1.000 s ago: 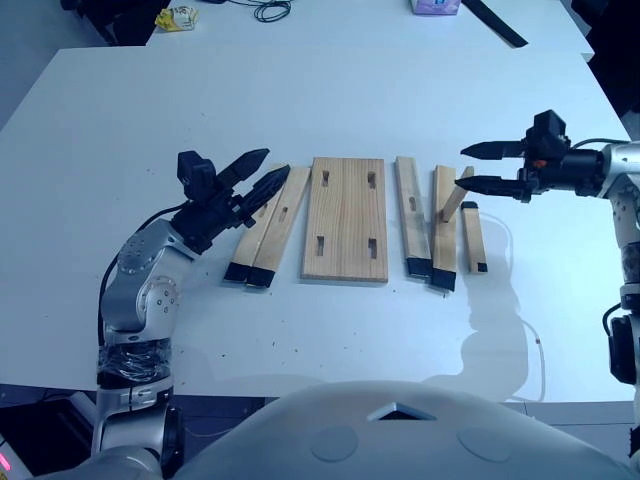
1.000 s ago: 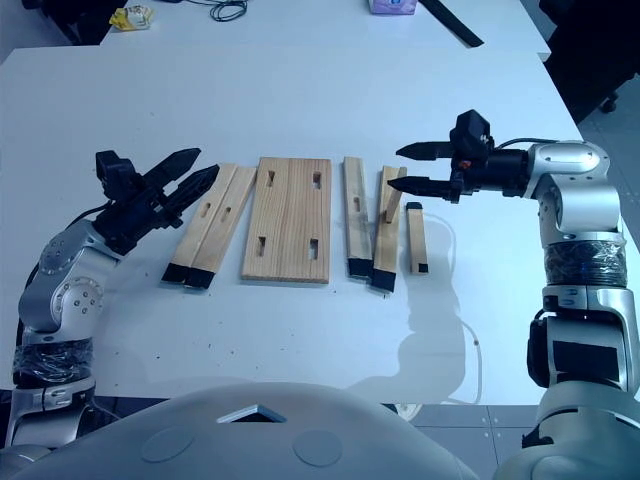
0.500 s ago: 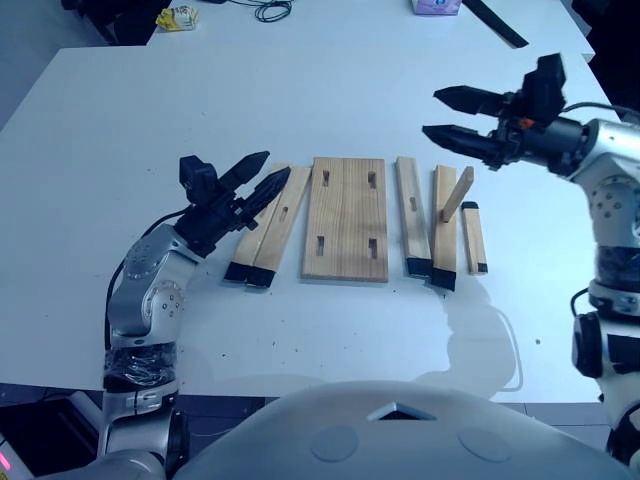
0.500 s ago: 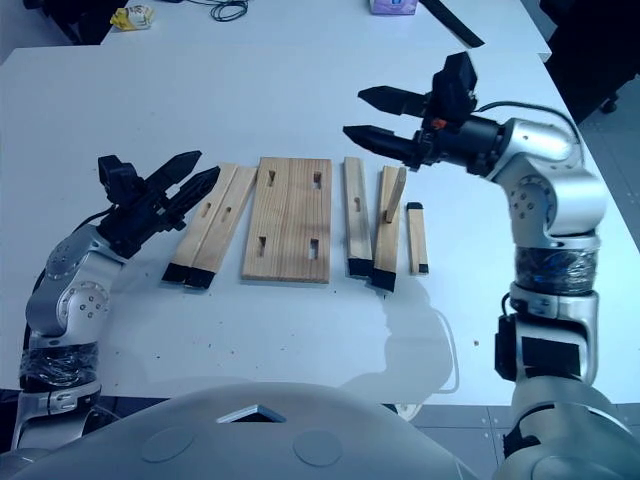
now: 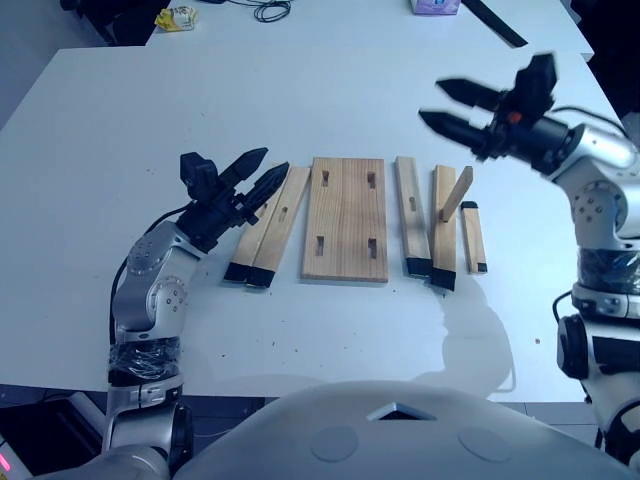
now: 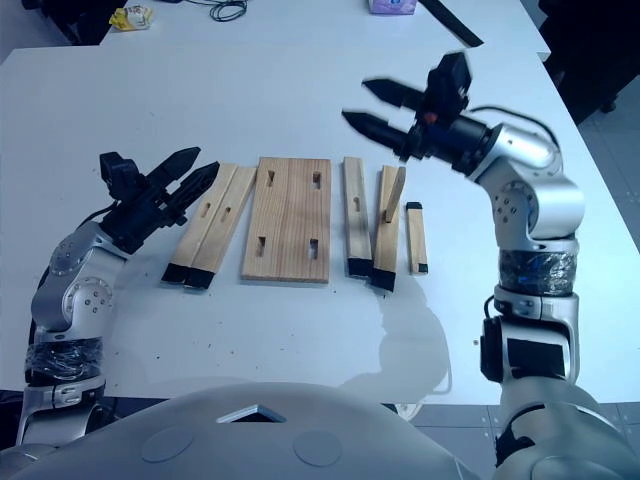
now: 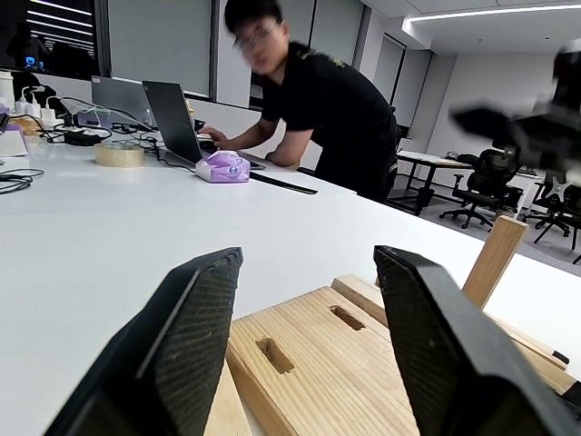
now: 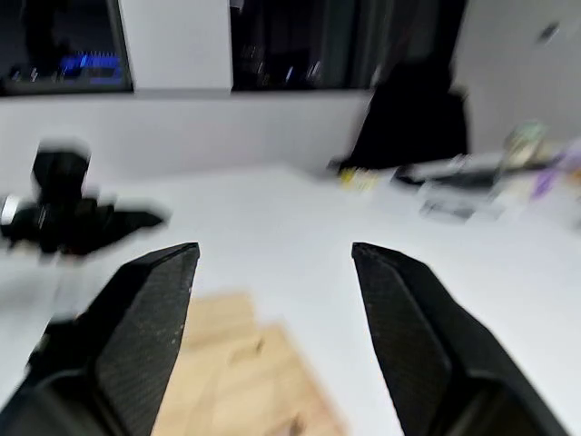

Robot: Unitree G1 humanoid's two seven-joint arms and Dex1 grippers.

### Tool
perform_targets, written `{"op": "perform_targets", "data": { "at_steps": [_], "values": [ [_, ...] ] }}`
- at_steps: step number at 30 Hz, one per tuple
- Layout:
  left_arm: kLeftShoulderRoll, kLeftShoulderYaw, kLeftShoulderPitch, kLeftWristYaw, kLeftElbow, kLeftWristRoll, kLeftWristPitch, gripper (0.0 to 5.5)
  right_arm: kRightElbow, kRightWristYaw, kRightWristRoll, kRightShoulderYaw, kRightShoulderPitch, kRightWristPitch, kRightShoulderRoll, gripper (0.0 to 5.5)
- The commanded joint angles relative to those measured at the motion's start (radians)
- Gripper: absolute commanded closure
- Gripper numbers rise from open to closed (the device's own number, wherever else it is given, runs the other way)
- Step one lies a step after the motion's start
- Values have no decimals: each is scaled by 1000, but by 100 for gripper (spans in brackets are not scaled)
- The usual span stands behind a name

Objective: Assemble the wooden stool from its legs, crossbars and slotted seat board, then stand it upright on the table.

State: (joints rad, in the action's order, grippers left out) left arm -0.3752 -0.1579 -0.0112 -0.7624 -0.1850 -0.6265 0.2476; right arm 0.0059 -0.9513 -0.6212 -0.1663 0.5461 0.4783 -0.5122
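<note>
The slotted seat board [image 5: 346, 218] lies flat mid-table. Two legs [image 5: 268, 224] with black tips lie side by side to its left, and two more legs [image 5: 427, 223] to its right. A short crossbar [image 5: 456, 194] stands tilted, plugged into the right-hand leg, and another short piece [image 5: 472, 238] lies beside it. My left gripper [image 5: 257, 173] hovers open just over the far ends of the left legs. My right gripper [image 5: 452, 106] is open in the air, above and beyond the right legs. The board [image 7: 327, 363] also appears between my left fingers, and the tilted crossbar [image 7: 491, 262] outside them.
The white table [image 5: 200, 100] has free room all round the parts. A second table behind holds a cable [image 5: 272, 10], a yellow packet [image 5: 177, 17], a purple box [image 5: 435, 6] and a black strip [image 5: 493, 22].
My right gripper has risen from beside the tilted crossbar and swung up and back over the table, staying open. The left gripper has barely shifted.
</note>
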Motion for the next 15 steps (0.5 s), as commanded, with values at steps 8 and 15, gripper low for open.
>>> {"op": "perform_targets", "data": {
  "at_steps": [8, 15],
  "values": [
    [12, 1, -17, 10, 12, 8, -2, 281, 197, -10, 324, 242, -178, -155, -70, 239],
    [0, -12, -21, 2, 21, 4, 3, 281, 182, 6, 263, 206, -152, -171, -27, 239]
  ]
}}
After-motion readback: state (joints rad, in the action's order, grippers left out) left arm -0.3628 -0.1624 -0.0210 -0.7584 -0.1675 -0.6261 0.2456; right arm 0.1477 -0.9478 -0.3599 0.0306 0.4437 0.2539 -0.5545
